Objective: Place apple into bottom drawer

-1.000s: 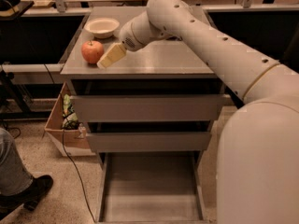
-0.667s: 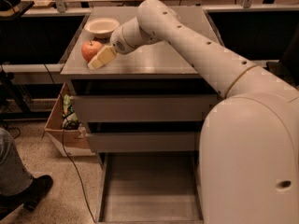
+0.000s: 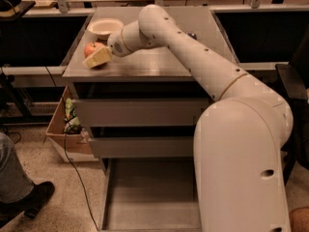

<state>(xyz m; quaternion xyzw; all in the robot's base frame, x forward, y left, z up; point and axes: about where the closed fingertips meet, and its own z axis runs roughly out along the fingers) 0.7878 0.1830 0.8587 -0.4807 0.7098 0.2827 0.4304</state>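
Note:
The red-orange apple [image 3: 92, 49] sits on the grey cabinet top [image 3: 159, 62] near its left front corner. My gripper [image 3: 98, 58] reaches in from the right, its cream fingers lying over the apple's front right side and partly hiding it. The bottom drawer [image 3: 149, 197] is pulled out below, a wide shallow grey tray with nothing in it. The two upper drawers [image 3: 140, 112] are closed.
A cream-white shallow bowl [image 3: 105, 27] stands just behind the apple. A cardboard box [image 3: 65, 124] with items sits on the floor left of the cabinet, beside a cable. A person's leg and shoe [image 3: 19, 192] are at the lower left. Tables stand behind.
My gripper has moved left along the cabinet top and now reaches the apple, where before it was just to its right. The arm has swung further across the view.

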